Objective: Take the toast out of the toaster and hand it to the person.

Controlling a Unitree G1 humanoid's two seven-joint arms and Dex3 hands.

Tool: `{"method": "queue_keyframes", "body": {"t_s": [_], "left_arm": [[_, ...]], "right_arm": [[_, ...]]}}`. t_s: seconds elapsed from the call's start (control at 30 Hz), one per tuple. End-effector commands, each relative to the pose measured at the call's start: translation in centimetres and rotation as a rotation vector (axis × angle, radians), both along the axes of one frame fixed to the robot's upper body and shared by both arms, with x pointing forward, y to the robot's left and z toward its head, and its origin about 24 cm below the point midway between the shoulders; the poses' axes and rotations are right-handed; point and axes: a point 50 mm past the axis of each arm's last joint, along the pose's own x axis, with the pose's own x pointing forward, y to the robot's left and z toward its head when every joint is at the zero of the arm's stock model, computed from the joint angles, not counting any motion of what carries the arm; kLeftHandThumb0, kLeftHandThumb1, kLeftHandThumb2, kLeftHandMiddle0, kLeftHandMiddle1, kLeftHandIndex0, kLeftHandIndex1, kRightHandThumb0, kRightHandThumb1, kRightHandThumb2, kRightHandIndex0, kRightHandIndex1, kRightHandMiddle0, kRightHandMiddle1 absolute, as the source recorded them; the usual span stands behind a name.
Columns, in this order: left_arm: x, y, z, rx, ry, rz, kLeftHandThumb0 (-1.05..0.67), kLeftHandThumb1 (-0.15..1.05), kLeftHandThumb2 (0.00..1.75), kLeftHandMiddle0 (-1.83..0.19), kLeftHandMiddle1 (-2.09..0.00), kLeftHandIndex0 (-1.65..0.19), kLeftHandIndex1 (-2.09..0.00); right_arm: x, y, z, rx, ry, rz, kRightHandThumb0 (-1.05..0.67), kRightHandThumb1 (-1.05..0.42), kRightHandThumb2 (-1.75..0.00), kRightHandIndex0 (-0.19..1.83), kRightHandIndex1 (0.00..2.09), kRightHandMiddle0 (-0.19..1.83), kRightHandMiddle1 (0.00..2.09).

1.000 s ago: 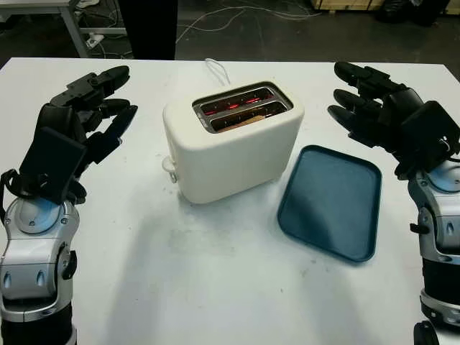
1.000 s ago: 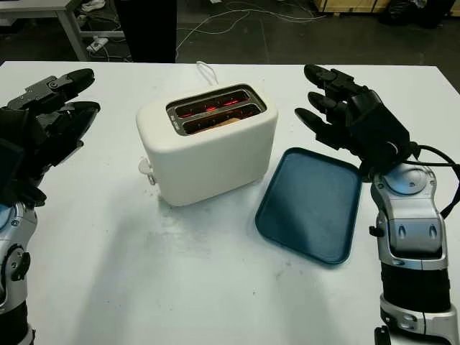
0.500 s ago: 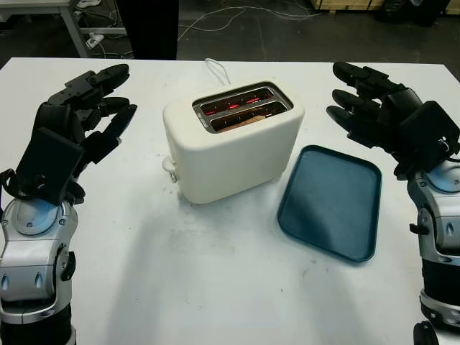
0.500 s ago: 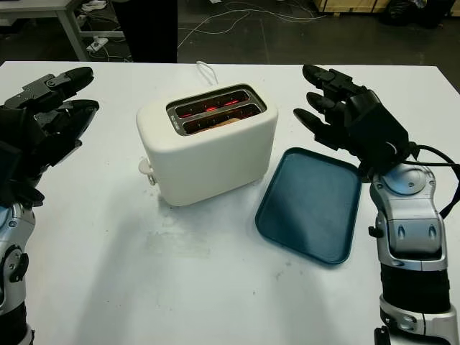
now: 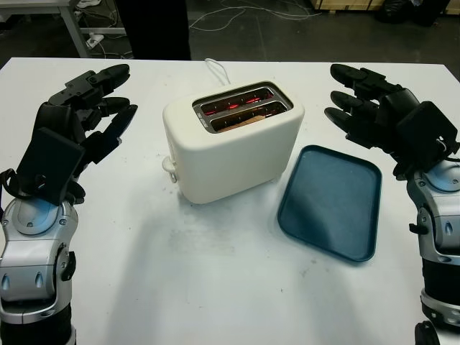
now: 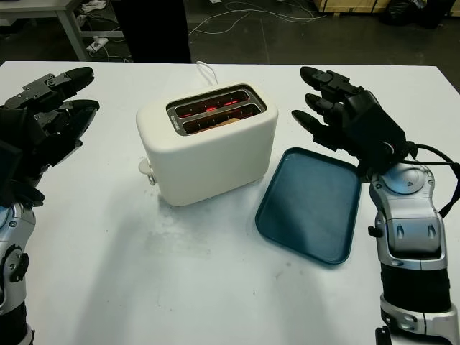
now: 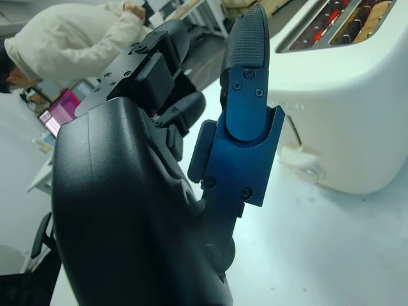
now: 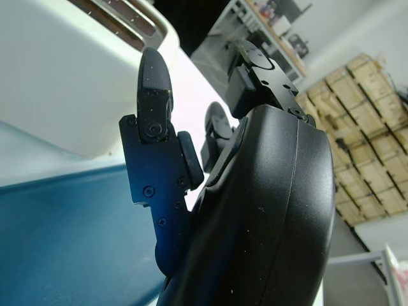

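A cream toaster [image 5: 230, 147] stands mid-table, its two slots glowing red inside. A slice of toast [image 5: 246, 120] sits low in the nearer slot, its brown top edge just showing. My left hand [image 5: 97, 108] hovers open to the left of the toaster, well apart from it. My right hand [image 5: 356, 104] hovers open to the toaster's right, above the far end of a blue tray [image 5: 332, 201]. A person [image 7: 70, 38] in a light top bends over in the background of the left wrist view.
The toaster's white cord [image 5: 215, 70] runs off toward the table's far edge. Its lever knob [image 5: 169, 165] sticks out on the left end. Beyond the table are a dark floor with cables and a table leg [image 5: 72, 29]. Stacked wooden pallets [image 8: 366, 172] stand behind the right hand.
My right hand has crept slightly left toward the toaster. The left hand and the toaster stay put.
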Motion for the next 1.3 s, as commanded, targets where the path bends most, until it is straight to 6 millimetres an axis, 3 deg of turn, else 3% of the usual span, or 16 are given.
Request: {"method": "queue_keyframes", "body": {"t_s": [0.0,1.27], "left_arm": [[-0.01,0.05,0.34,0.01,-0.005,0.008,-0.71,0.92,0.2,-0.21,-0.93,-0.55,-0.15],[-0.48,0.2,0.22,-0.003,-0.015,0.007,-0.7,0.92,0.18,-0.21,-0.94,-0.5,-0.28]], "right_arm": [[0.16,0.05,0.42,-0.006,-0.009,0.004,-0.51,-0.92,-0.27,0.38,0.01,0.37,0.01],[-0.16,0.33,0.11,0.03,0.008,0.017,-0.45,-0.92,-0.29,0.35,0.01,0.34,0.01]]}}
